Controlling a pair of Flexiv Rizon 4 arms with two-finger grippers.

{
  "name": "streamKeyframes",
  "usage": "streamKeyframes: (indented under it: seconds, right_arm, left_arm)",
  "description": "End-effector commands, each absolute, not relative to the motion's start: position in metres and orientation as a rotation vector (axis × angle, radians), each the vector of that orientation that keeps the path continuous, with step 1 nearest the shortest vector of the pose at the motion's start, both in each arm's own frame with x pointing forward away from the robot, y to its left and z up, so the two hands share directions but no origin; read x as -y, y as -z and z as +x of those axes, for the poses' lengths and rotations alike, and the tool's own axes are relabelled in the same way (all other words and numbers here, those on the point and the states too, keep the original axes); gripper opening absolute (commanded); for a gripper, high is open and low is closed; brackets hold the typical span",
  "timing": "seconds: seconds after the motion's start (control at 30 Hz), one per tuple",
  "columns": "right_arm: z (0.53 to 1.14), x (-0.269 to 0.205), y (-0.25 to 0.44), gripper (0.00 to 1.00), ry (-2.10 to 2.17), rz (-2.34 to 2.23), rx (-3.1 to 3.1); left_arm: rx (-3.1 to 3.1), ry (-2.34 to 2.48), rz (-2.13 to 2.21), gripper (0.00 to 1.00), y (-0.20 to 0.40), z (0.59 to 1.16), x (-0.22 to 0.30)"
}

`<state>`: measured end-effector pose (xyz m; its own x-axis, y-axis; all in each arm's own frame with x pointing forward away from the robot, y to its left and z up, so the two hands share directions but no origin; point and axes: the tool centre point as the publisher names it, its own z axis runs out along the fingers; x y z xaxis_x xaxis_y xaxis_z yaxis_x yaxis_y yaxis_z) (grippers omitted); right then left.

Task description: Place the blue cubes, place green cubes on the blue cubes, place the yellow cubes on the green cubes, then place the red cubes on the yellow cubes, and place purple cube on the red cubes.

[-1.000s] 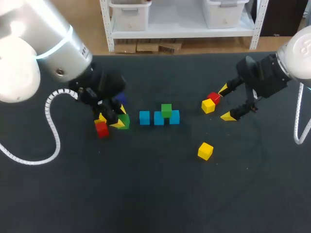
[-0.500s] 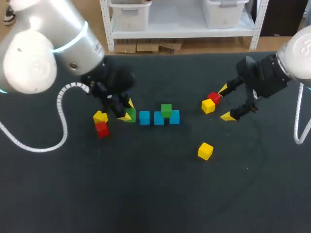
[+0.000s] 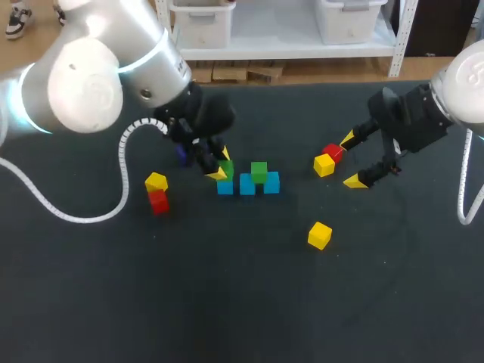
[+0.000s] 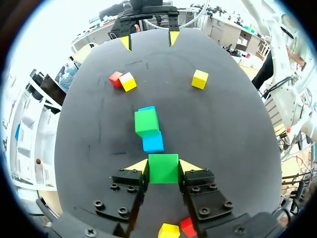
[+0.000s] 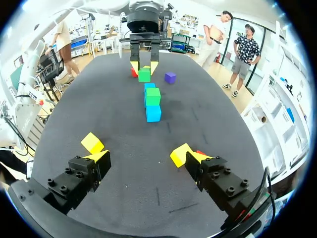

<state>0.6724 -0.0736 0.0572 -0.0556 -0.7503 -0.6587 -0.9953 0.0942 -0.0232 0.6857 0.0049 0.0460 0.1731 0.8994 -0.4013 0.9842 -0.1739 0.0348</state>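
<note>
Our left gripper [image 3: 221,165] pinches a green cube [image 4: 163,169], a blue cube [image 4: 153,143] just ahead; our right gripper [image 3: 349,160] hangs spread beside a yellow cube [image 3: 324,165].

The dark surface [image 3: 242,302] has a few cubes on it. Three blue cubes [image 3: 247,185] sit side by side in a short row, a little past the middle toward the far edge. A red cube [image 3: 159,202] stands closer to the left edge. A purple cube [image 3: 181,155] sits a bit farther back from it and is partly hidden. Toward the right edge, a yellow cube [image 3: 324,165] touches a second red cube [image 3: 333,152]. A lone yellow cube [image 3: 319,235] lies by itself, nearer the front edge.
</note>
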Motion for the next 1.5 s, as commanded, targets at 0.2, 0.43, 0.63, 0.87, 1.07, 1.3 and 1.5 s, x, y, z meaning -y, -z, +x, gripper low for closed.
streamKeyframes:
  seconds: [0.2,0.43,0.63,0.87,1.07,1.3,1.5]
  right_arm:
    - [0.673,0.074,-0.057,1.00,-0.620,-1.707,-1.858]
    - [0.673,0.074,-0.057,1.00,-0.620,-1.707,-1.858]
    - [0.673,0.074,-0.057,1.00,-0.620,-1.707,-1.858]
    - [0.673,0.074,-0.057,1.00,-0.620,-1.707,-1.858]
    - [0.673,0.074,-0.057,1.00,-0.620,-1.707,-1.858]
    - [0.673,0.074,-0.057,1.00,-0.620,-1.707,-1.858]
    - [0.673,0.074,-0.057,1.00,-0.620,-1.707,-1.858]
  left_arm:
    - [-1.812,0.471,2.159,0.00,-0.040,0.697,0.005]
    - [-1.808,0.491,2.147,0.00,-0.037,0.698,0.010]
    - [-1.812,0.501,2.143,0.00,-0.034,0.699,0.012]
    - [-1.815,0.509,2.138,0.00,-0.031,0.700,0.013]
    - [-1.818,0.513,2.139,0.00,-0.029,0.701,0.014]
    - [-1.825,0.511,2.146,0.00,-0.027,0.702,0.013]
    - [-1.830,0.513,2.150,0.00,-0.025,0.703,0.013]
